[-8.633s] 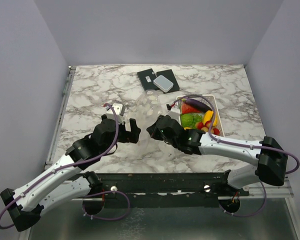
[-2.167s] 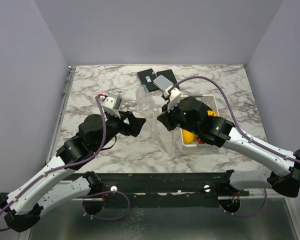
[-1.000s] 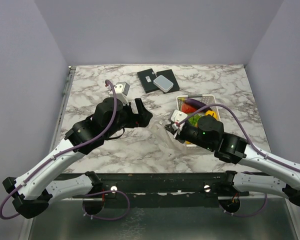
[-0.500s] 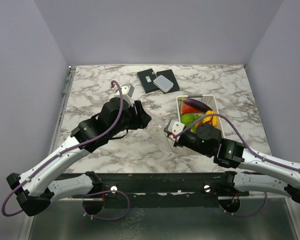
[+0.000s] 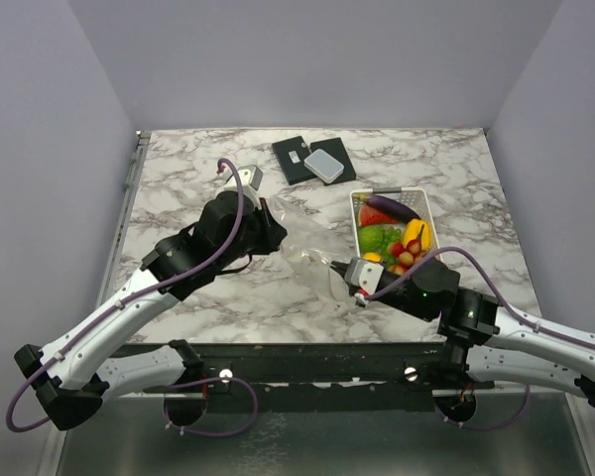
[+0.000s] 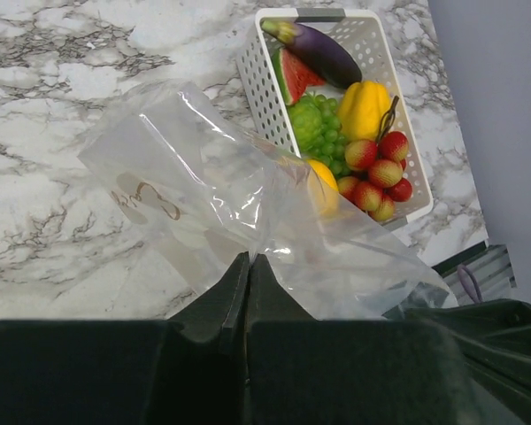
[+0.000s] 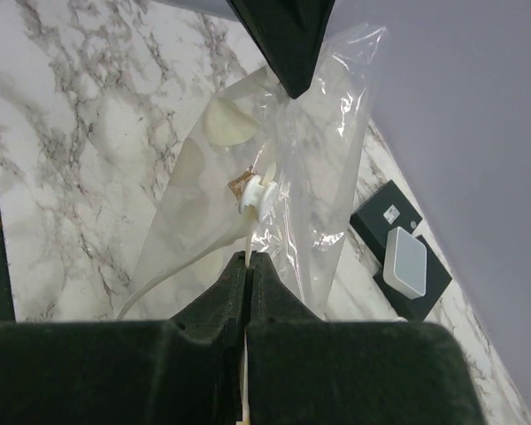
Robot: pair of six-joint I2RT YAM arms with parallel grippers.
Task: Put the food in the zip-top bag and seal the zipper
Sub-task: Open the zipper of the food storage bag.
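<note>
Clear plastic is stretching between the two arms: the zip-top bag (image 5: 307, 253) is hanging crumpled over the marble table (image 5: 178, 169), just left of the white basket (image 5: 389, 190). The left gripper (image 5: 281, 236) is clamping the bag's far-left edge, and in the left wrist view its jaws are pressing flat together with the film caught between the fingertips. The right gripper (image 5: 339, 268) is gripping the near-right edge the same way, jaws closed tight on a fold of plastic. A small white piece (image 7: 257, 193) is sitting on the film just beyond its tips, though what it is I cannot tell. Whether the bag's lower part is touching the table is unclear. The food is all lying in the basket: the purple eggplant (image 5: 392, 206) at the far end, the watermelon slice (image 5: 374, 215) beside it, the green grapes (image 5: 377, 238) in the middle, the red lychees (image 5: 409, 258) toward the near right, and the yellow lemon (image 5: 372, 258) at the near end, showing through the plastic in the left wrist view. Far behind the bag, a grey box (image 5: 324, 165) is resting on a black pad (image 5: 296, 159).
</note>
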